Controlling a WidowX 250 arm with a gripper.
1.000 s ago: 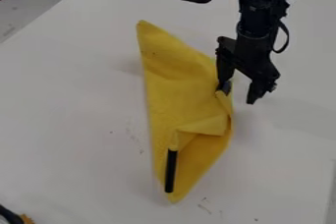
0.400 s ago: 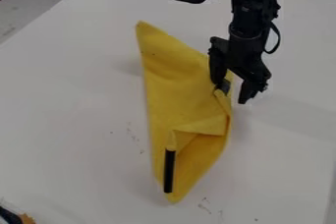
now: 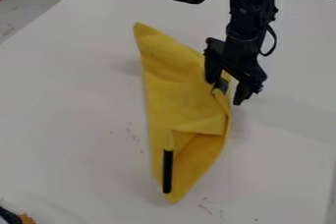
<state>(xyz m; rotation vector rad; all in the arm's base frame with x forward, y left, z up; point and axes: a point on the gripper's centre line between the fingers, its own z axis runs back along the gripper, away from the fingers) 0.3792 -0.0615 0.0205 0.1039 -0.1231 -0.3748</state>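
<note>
Clearly, the pincer (image 3: 224,95) stands spread at the edge of the yellow cloth (image 3: 174,95) bearing a black stick (image 3: 168,171)

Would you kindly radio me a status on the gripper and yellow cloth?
Gripper open, at right edge of yellow cloth. Cloth partly folded over, on white table. Black strip lying along cloth's lower end.

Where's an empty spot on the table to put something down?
The biggest bare patch of white table is at picture left, between the yellow cloth and the table's edge. Another is at lower right, beside the cloth. It's crowded where the gripper is at the cloth's right side, and at the black stick on its lower end.
</note>
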